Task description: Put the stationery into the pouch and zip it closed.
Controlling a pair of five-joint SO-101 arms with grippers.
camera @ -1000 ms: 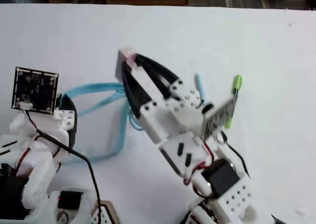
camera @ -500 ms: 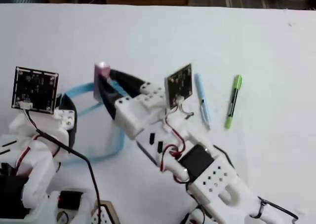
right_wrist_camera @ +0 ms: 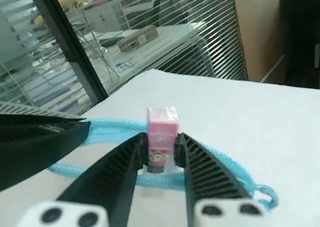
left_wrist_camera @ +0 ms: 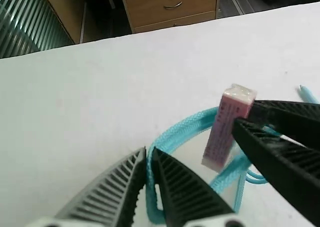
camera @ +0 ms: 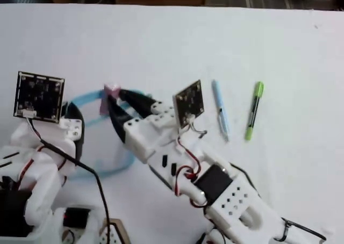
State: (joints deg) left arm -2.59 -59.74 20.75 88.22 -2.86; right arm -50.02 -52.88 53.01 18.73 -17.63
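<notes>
Pink eraser, gripped upright at its upper end by my right hand, hangs just over the blue rim of the pouch that my left hand pinches, and, released short of the mouth, it could tumble off onto the desk, I judge.

We're counting three pieces of stationery out here: one pink eraser, one blue pen, one green marker. One blue-edged pouch is lying there, and two grippers are showing, the left gripper and the right gripper.
</notes>
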